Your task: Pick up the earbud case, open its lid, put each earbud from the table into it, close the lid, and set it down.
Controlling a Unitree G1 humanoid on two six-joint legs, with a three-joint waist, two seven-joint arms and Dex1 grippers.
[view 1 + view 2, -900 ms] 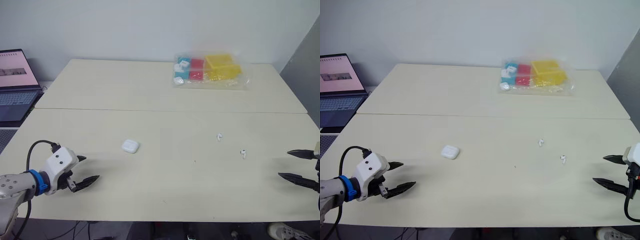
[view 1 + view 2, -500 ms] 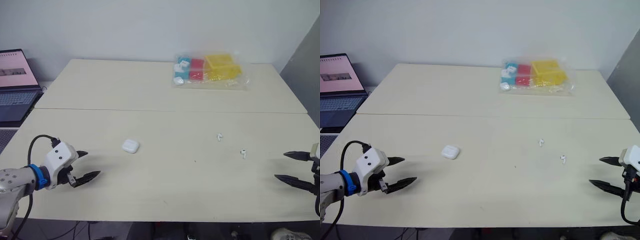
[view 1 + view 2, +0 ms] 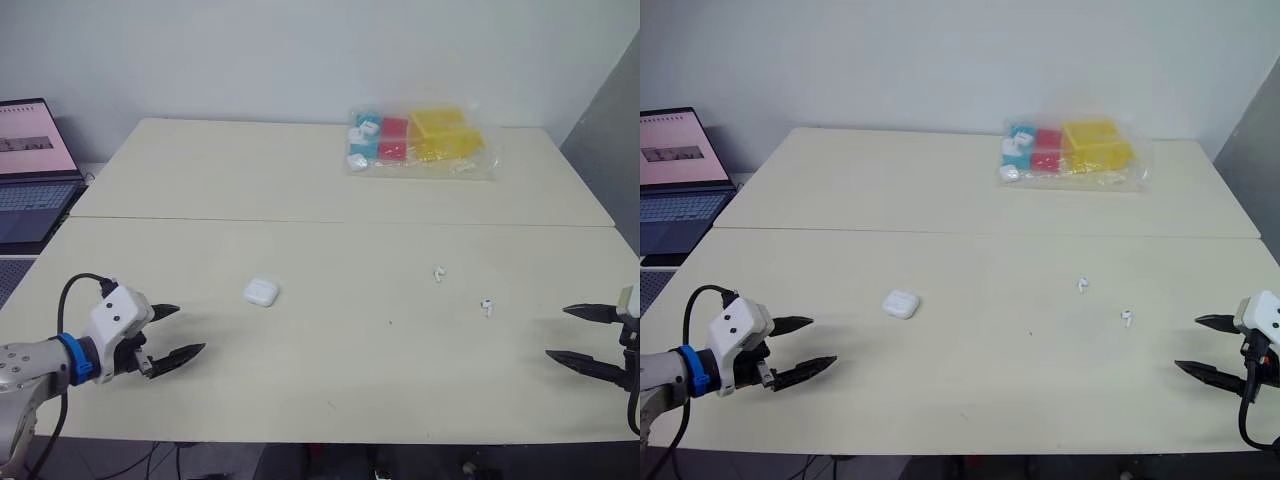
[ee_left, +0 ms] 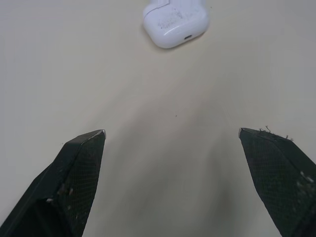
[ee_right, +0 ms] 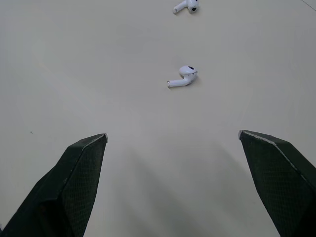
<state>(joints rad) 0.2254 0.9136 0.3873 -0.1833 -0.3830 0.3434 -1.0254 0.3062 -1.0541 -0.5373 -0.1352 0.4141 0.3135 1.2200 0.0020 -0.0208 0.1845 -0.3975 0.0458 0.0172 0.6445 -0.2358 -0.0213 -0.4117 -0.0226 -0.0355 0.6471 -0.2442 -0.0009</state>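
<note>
White rounded plastic earbud case (image 3: 260, 292), lid shut, on beige table (image 3: 200, 180); farther white earbud (image 3: 439, 273) and nearer white earbud (image 3: 486, 306) lie rightward. Left gripper (image 3: 190, 329), right gripper (image 3: 557, 332): spread wide, empty.

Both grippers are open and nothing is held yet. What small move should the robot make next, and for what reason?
Probably the left gripper should advance toward the earbud case until its open jaws straddle it. The case lies shut on the table, ahead of that gripper and untouched, far from the right gripper.

On the table (image 3: 200, 180), earbud case (image 3: 261, 292) left of far earbud (image 3: 438, 273) and near earbud (image 3: 486, 306), bag (image 3: 420, 140) behind
</note>
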